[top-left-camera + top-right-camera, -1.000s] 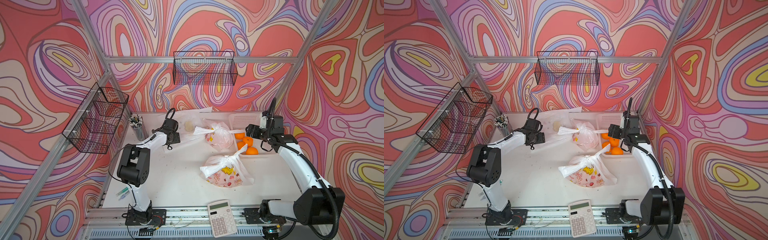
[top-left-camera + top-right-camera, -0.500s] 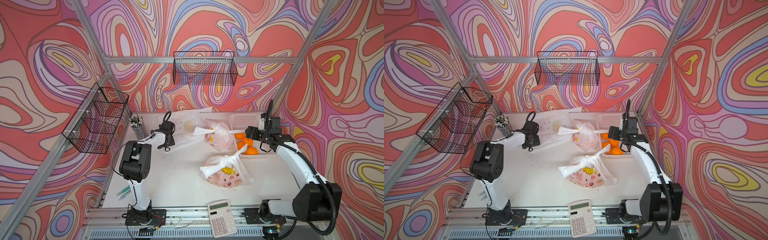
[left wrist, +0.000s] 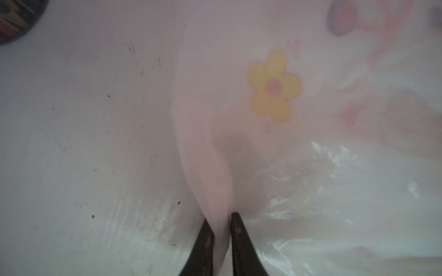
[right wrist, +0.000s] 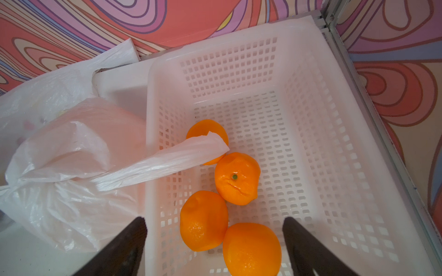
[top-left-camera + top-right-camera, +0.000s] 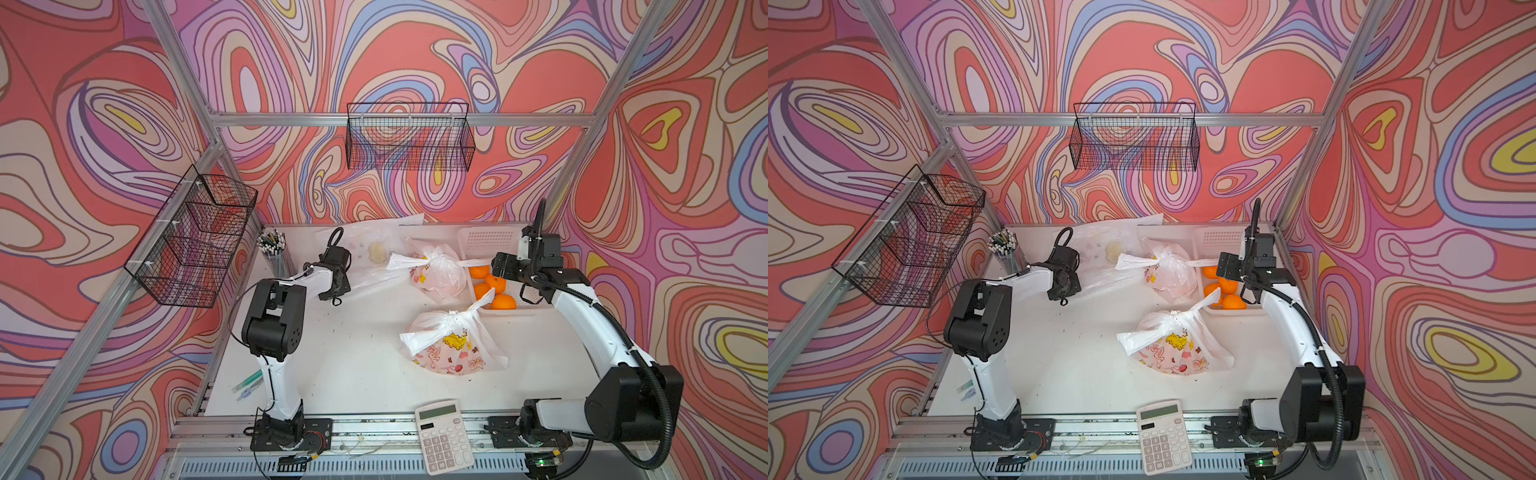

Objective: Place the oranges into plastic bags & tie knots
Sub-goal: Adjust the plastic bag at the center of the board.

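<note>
Several oranges (image 4: 235,179) lie in the white perforated basket (image 4: 239,59) at the back right. My right gripper (image 4: 214,218) hangs open just above them, with nothing held. Two filled plastic bags show in both top views, one beside the basket (image 5: 440,274) and one nearer the front (image 5: 453,349). Each is closed by a knot (image 5: 455,318) with ears sticking out. A third plastic bag (image 5: 365,249) lies flat at the back. My left gripper (image 3: 221,217) is shut on a fold of its edge, low over the table (image 5: 353,374).
A calculator (image 5: 442,436) lies on the front rail. A cup of pens (image 5: 272,245) stands at the back left, close to my left arm. Black wire baskets hang on the back wall (image 5: 409,137) and the left wall (image 5: 195,237). Loose pens (image 5: 249,382) lie at the table's left edge.
My left gripper has closed on the flat bag's edge and its wrist has shifted slightly left. The right arm has hardly moved and stays open over the basket.
</note>
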Tool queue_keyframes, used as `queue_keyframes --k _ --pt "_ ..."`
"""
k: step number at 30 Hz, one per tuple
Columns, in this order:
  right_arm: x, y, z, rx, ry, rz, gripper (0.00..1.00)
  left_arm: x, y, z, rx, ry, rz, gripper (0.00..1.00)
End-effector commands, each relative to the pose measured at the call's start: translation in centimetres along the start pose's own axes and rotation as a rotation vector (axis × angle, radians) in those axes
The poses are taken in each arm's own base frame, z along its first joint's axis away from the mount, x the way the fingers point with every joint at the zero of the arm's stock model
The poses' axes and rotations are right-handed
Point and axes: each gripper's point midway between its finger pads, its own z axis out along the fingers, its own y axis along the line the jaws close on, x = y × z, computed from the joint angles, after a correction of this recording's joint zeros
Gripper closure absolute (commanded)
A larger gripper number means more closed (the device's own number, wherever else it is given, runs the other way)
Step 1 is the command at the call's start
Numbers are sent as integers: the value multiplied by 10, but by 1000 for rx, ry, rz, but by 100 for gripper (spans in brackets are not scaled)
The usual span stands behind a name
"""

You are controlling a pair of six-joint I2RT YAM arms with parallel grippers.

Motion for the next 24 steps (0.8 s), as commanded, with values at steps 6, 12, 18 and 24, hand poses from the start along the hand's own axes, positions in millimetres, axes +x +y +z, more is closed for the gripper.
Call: queue_keyframes --k 6,12,18,24 --pt "0 -4 -3 19 -8 -6 7 -47 -7 -72 105 -165 19 100" --pt "1 0 -2 -8 -11 8 7 -85 -5 -161 173 -325 53 100" --pt "0 0 -3 -6 -9 12 7 -36 35 -190 133 -251 15 100" --pt "-4 -1 1 4 -12 22 7 27 87 -205 61 -187 -79 100"
